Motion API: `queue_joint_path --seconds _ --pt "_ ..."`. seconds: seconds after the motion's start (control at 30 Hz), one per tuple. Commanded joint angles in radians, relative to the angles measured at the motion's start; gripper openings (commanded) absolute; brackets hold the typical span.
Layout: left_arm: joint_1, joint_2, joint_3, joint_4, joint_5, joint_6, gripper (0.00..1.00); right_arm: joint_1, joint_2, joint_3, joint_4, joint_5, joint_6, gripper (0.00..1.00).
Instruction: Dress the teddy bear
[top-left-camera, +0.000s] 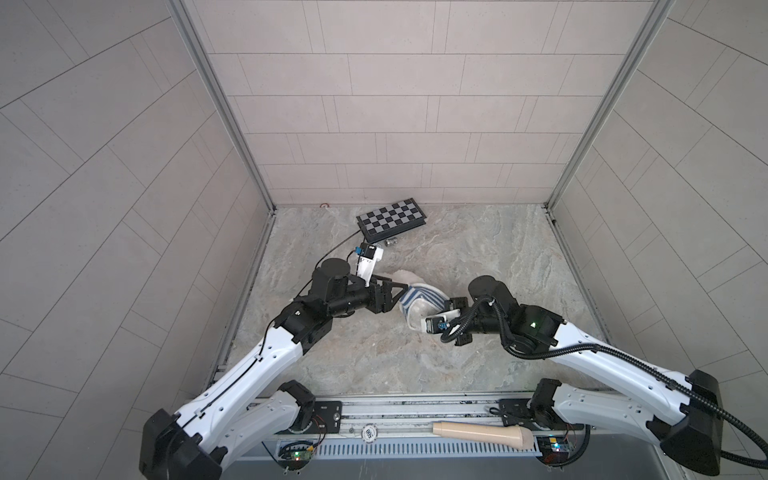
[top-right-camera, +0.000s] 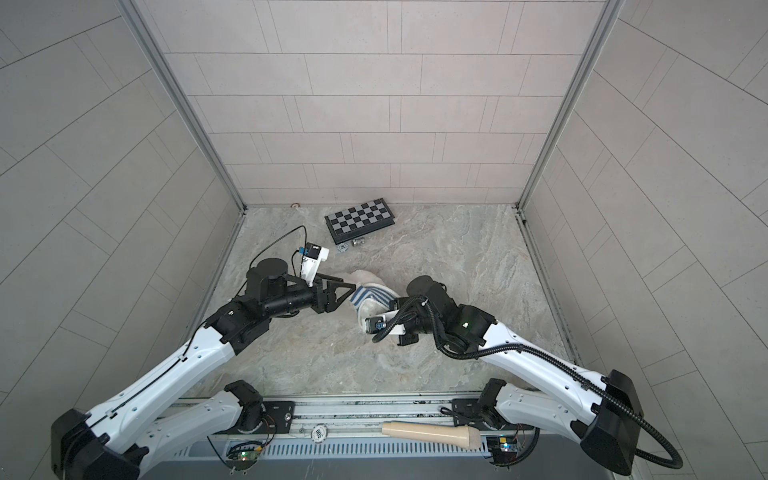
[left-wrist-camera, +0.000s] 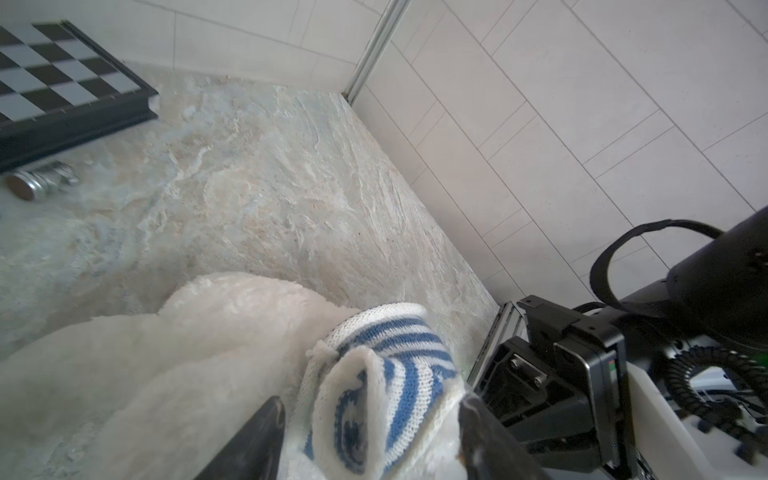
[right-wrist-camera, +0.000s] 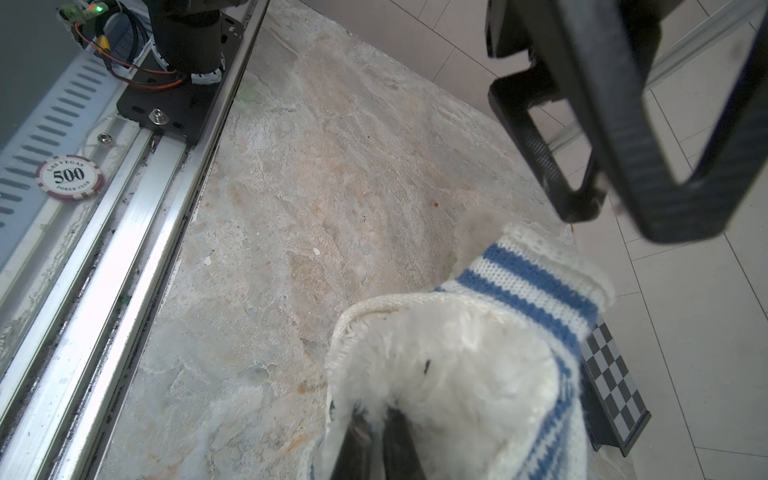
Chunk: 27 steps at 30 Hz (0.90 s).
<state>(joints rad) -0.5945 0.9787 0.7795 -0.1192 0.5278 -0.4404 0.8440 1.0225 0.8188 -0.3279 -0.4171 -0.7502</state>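
Black jaws of the left gripper (left-wrist-camera: 372, 401) stand apart, one on each side of a rolled sleeve of the blue-and-white striped shirt (left-wrist-camera: 399, 361). The fluffy white teddy bear (left-wrist-camera: 187, 353) lies partly inside that shirt, mid tabletop (top-left-camera: 415, 357). The right gripper (right-wrist-camera: 376, 432) pinches its jaws tight on the bear's fur.

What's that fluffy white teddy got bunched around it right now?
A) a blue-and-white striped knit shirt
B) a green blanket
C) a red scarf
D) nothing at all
A: the left wrist view shows a blue-and-white striped shirt of knit fabric bunched up against the white fur of the teddy bear.
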Motion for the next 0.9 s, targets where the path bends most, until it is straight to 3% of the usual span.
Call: queue_joint_path --seconds 0.0,0.3,0.43,0.7,0.87 --pt "-0.027 0.029 0.032 -0.004 -0.01 0.024 0.6 0.017 -0.006 0.029 -0.025 0.03 -0.059 0.0" --pt "-0.031 0.031 0.042 0.011 -0.023 0.014 0.15 0.047 -0.026 0.019 -0.017 0.084 -0.081 0.0" --pt "-0.032 0.025 0.05 0.0 -0.052 0.017 0.0 0.067 -0.034 0.014 -0.016 0.112 -0.093 0.0" --pt "-0.024 0.078 0.098 -0.064 -0.203 0.028 0.0 0.125 -0.048 -0.006 -0.017 0.162 -0.121 0.0" --pt "0.032 0.115 0.077 -0.066 -0.26 0.007 0.0 0.135 -0.062 -0.016 -0.007 0.151 -0.126 0.0"
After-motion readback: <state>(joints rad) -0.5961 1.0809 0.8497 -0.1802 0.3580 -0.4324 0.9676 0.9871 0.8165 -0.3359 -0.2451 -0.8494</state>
